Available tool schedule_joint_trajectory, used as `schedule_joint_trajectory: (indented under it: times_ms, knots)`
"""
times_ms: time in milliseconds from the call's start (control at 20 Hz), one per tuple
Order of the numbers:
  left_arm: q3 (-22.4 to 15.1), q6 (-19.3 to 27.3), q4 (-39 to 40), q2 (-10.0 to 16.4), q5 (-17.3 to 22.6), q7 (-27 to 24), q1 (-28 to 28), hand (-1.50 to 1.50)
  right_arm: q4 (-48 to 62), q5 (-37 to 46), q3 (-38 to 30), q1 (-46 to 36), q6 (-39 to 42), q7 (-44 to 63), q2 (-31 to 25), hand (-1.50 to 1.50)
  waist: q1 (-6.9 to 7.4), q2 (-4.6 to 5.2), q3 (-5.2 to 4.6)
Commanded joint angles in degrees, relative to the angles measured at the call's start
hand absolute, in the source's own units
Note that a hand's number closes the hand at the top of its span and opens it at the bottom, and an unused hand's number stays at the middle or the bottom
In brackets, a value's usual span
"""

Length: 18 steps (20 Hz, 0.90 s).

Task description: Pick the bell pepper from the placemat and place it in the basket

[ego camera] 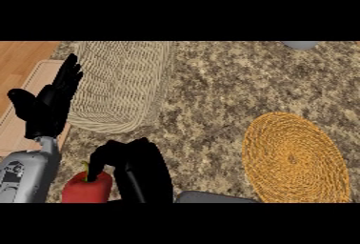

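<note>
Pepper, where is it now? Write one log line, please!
pepper: in right robot hand | basket: no pepper inside | placemat: no pepper on it | left robot hand: open, resting

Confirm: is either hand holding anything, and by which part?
Right hand holds the red bell pepper at its top, fingers curled by the stem. Left hand is open, holding nothing.

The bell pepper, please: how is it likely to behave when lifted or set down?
The bell pepper looks smooth and rounded, so it may slip or roll if released. It seems stiff, holding its shape under the curled fingers of the right robot hand. The woven rim of the basket would probably stop it rolling.
</note>
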Motion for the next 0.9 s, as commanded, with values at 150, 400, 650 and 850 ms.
schedule_joint_trajectory:
  times_ms: [150, 400, 650, 850]
  knots:
    - [-0.69, -0.63, 3.2, -1.89, 0.77, 0.05, 0.71, 0.0, 7.33, -2.23, -5.28, -15.75, -2.51, 10.15, 0.09, 1.5, 0.18, 0.47, -0.69]
    - [-2.14, -0.15, 2.56, -2.78, -0.45, 1.28, -0.9, 0.0, 16.5, -4.5, -6.89, -26.71, -0.02, 14.39, 0.09, 1.5, 1.27, 0.93, -0.69]
    - [-2.84, -0.64, 1.71, -2.59, -1.28, 1.15, -1.34, 0.0, 25.1, -8.38, -6.43, -33.29, 0.35, 16.85, 0.09, 1.5, 2.46, 1.52, -0.67]
    - [-3.3, -0.47, 2.33, -3.78, -1.26, 1.15, -2.02, 0.0, 29.43, -12.02, -6.07, -36.46, -0.63, 18.19, 0.09, 1.5, 3.11, 2.12, -0.7]
